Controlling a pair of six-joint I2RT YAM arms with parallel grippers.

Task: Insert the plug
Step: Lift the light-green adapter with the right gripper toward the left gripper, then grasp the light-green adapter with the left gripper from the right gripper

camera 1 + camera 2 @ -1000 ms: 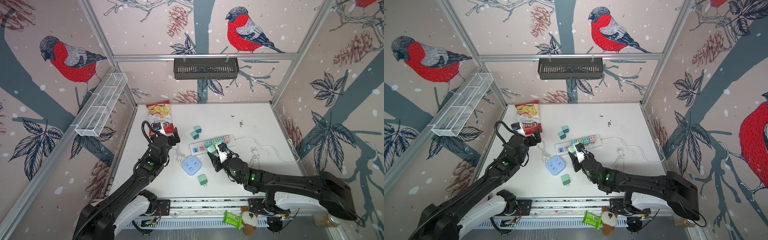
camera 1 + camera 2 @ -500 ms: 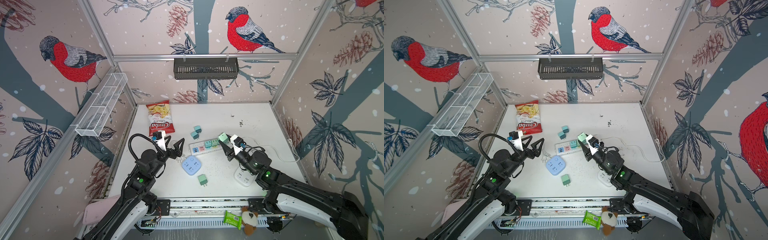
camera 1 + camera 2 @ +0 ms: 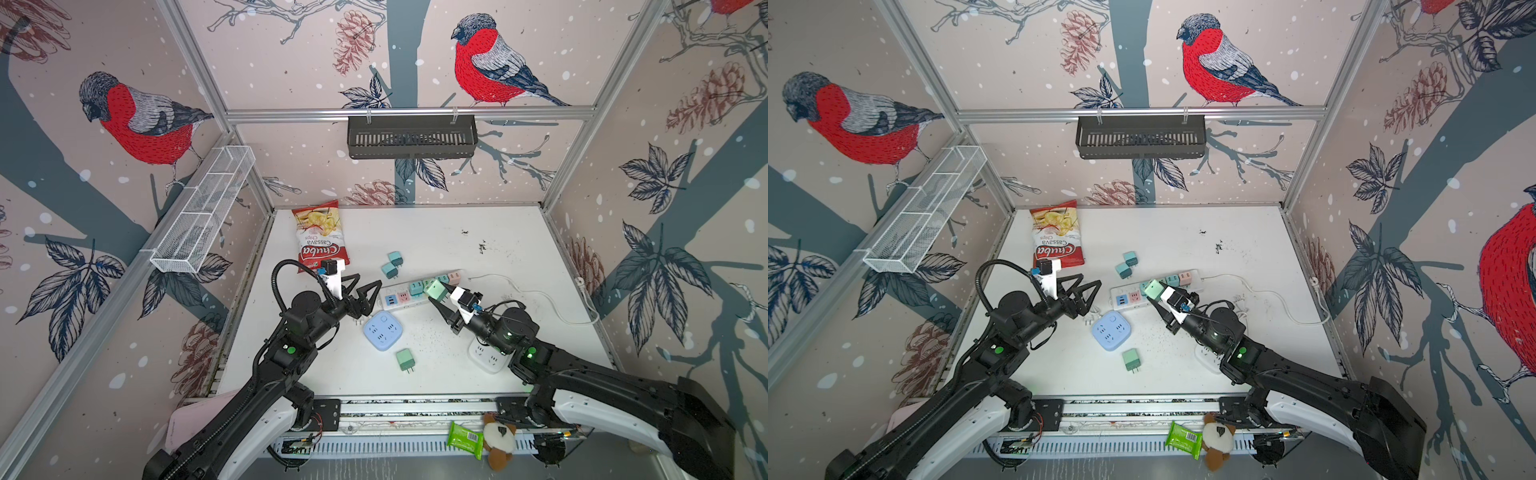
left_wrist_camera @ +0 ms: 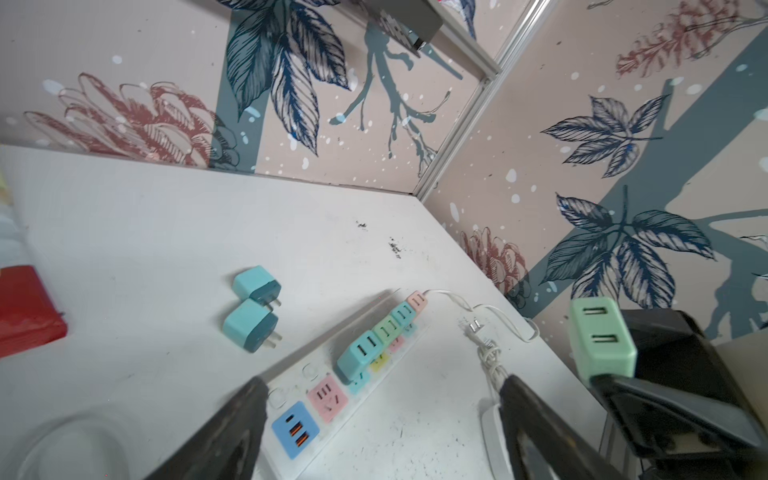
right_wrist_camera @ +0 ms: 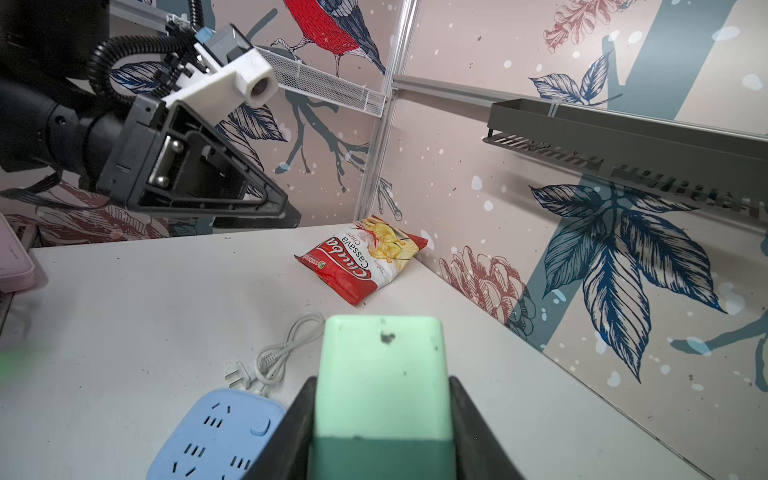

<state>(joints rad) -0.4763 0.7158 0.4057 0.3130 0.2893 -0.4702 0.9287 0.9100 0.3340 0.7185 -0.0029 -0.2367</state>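
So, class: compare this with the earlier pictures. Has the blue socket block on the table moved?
No. The blue socket block lies where it did, just in front of the left end of the power strip, neither nearer to it nor farther off.

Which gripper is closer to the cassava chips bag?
Left. The left gripper hovers near the chips bag; the right gripper, holding a green plug, is farther, by the power strip.

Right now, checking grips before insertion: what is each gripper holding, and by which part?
Right gripper pinches the green plug by its two opposite sides. Left gripper is open, holding nothing.
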